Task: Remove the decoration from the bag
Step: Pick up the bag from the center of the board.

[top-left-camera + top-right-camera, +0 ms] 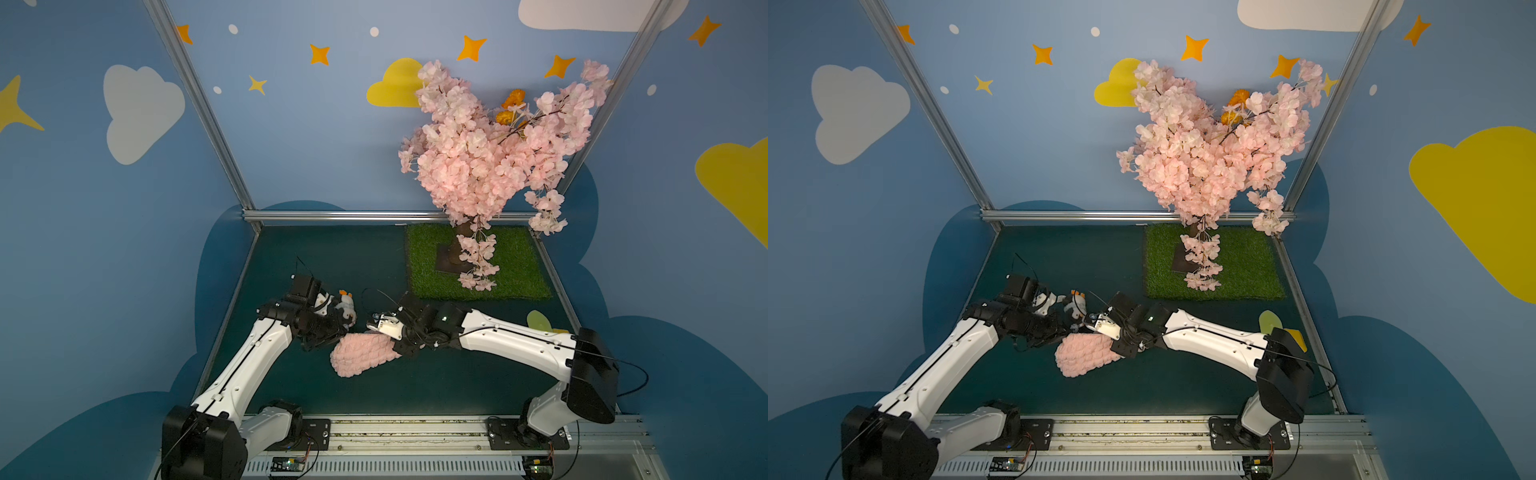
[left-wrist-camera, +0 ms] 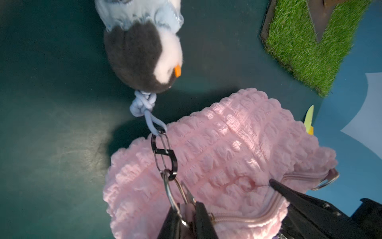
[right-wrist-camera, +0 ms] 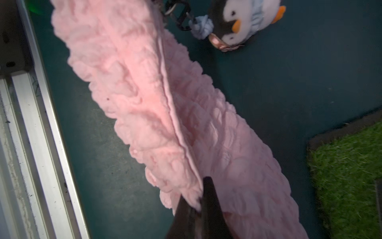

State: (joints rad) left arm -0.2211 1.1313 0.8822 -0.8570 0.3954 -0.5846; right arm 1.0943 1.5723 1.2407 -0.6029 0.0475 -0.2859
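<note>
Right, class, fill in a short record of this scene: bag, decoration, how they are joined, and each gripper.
bag: pink, puffy
decoration: plush penguin beside bag
link: black clip joins penguin's cord to bag's ring
left gripper: closed on bag by the ring
right gripper: closed on bag's edge
task: not yet done, penguin attached

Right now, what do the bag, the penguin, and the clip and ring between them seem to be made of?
Bag: soft matte pink fabric, puckered into puffy bubbles. Penguin: fuzzy plush, grey and white pile, probably synthetic. Clip: glossy black, thin and rigid, likely coated metal, though plastic is possible. Ring: bare shiny silver metal, by its glints.
</note>
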